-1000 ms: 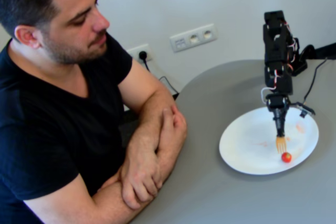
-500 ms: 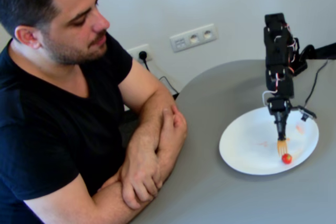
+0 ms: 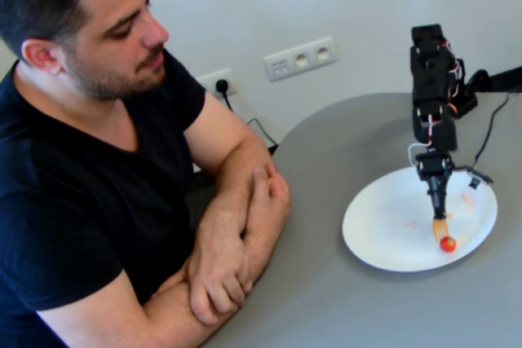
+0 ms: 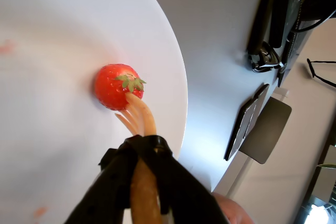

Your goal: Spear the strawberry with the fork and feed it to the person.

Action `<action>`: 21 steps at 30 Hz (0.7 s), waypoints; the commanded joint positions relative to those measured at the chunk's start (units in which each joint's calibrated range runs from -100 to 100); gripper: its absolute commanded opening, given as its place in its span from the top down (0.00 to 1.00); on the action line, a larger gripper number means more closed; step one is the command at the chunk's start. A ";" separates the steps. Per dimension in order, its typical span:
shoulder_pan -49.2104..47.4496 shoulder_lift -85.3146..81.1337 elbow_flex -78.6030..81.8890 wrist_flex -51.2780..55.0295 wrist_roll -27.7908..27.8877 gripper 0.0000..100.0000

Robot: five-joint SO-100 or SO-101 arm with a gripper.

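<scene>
Black gripper [image 4: 142,182] has its jaws pinched tight around the handle of the pale orange plastic fork [image 4: 139,121], which sticks out straight ahead of them. Right at the tine tips sits the strawberry [image 4: 113,86], bright red with a little green leaf cap, tines touching its side next to the cap; can't tell if they're actually in it. It's on the white plate [image 4: 58,40], close to the rim. Fixed view shows the same: fork [image 3: 440,226] pointing down, strawberry [image 3: 448,244] just beyond the tips near the plate [image 3: 383,226] edge. Well away from the jaws, across the grey table [image 3: 326,299], the person [image 3: 98,160] sits with arms folded, looking down.
</scene>
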State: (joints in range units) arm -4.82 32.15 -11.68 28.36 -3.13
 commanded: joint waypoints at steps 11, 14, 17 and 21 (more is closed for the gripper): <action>0.12 3.47 -4.64 2.45 -0.07 0.99; 0.27 3.47 -4.82 2.54 -0.28 0.99; 0.27 2.62 -4.91 2.80 -0.44 0.99; -0.10 2.87 -12.66 10.02 -0.59 0.99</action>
State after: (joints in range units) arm -4.91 35.86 -20.47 36.08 -3.39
